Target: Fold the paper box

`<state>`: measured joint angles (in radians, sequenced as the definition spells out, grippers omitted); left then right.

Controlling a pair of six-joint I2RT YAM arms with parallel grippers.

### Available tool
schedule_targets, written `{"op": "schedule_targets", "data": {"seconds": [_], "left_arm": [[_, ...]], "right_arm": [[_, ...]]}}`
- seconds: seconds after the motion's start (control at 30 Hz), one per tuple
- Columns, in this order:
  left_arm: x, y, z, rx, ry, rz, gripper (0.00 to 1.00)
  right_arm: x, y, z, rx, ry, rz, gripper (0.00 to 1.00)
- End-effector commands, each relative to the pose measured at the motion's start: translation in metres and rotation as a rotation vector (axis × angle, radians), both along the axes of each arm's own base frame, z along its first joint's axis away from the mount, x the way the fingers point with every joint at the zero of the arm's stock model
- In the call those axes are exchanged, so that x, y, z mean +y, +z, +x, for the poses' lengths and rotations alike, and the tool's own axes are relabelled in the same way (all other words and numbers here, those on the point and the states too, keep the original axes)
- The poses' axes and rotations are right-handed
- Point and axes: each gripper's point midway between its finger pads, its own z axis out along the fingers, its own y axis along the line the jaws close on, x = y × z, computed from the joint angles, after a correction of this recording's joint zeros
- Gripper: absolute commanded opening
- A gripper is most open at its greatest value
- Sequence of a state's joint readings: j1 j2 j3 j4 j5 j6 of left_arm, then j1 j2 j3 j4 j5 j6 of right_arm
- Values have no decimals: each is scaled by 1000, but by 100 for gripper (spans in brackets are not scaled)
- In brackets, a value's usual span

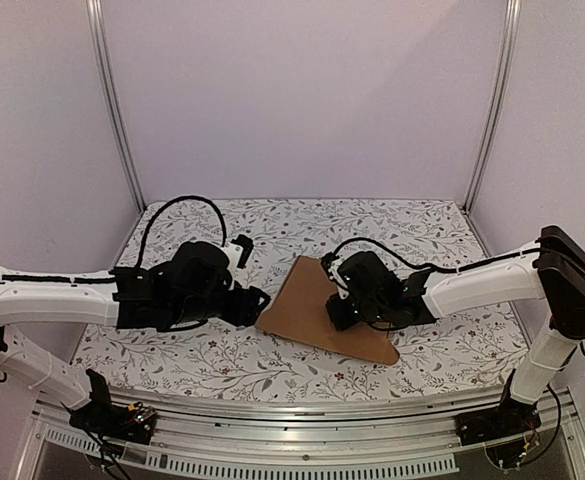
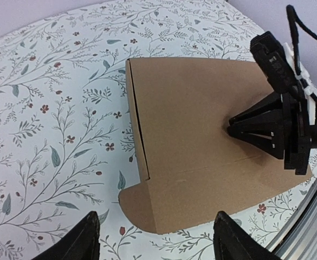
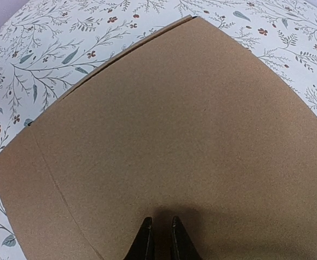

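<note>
Lying flat, the paper box (image 1: pixel 302 310) runs lengthwise ten to four o'clock; left tool (image 2: pixel 157 227) spread, right tool (image 3: pixel 159 230) pressed together on top.

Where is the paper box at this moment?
In the top view, the paper box lies in the middle of the table, beside the left gripper, under the right gripper.

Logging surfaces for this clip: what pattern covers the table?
The tablecloth is white with grey-green leafy sprigs and red flowers; clearest in the left wrist view.

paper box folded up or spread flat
Mostly folded: the paper box has its lid down over a side wall; front flap sticks out flat, untucked.
</note>
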<state>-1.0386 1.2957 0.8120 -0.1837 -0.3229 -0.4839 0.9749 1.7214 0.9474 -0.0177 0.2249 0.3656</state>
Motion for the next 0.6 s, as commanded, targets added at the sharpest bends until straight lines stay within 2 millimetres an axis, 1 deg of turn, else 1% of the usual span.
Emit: {"op": "schedule_targets", "data": {"seconds": [0.0, 0.1, 0.13, 0.2, 0.23, 0.27, 0.33, 0.37, 0.43, 0.47, 0.5, 0.57], "left_arm": [[-1, -32, 11, 112, 2, -31, 70], [2, -41, 24, 144, 33, -71, 70], [4, -43, 28, 150, 41, -88, 70], [6, -43, 37, 158, 55, -119, 71], [4, -37, 44, 141, 57, -147, 71], [5, -36, 49, 142, 60, -155, 71], [5, -35, 59, 143, 61, -159, 71], [5, -36, 63, 146, 63, -158, 71], [3, -38, 71, 155, 60, -159, 71], [1, -40, 74, 162, 59, -156, 71], [1, -41, 78, 167, 65, -153, 71], [-2, -46, 85, 180, 75, -157, 71]], "right_arm": [[-19, -27, -22, 79, 34, -105, 12], [-18, -17, -26, 73, 53, -97, 16], [-18, -10, -27, 64, 58, -91, 19], [-21, 0, -30, 50, 61, -80, 22], [-24, 11, -30, 34, 56, -64, 26], [-28, 15, -32, 28, 51, -64, 29], [-36, 28, -35, 12, 45, -51, 38], [-40, 38, -37, -3, 42, -38, 43], [-51, 49, -39, -23, 25, -36, 51], [-58, 59, -40, -40, 7, -25, 60], [-67, 62, -40, -55, -19, -35, 70], [-86, 70, -39, -83, -75, -38, 83]]}}
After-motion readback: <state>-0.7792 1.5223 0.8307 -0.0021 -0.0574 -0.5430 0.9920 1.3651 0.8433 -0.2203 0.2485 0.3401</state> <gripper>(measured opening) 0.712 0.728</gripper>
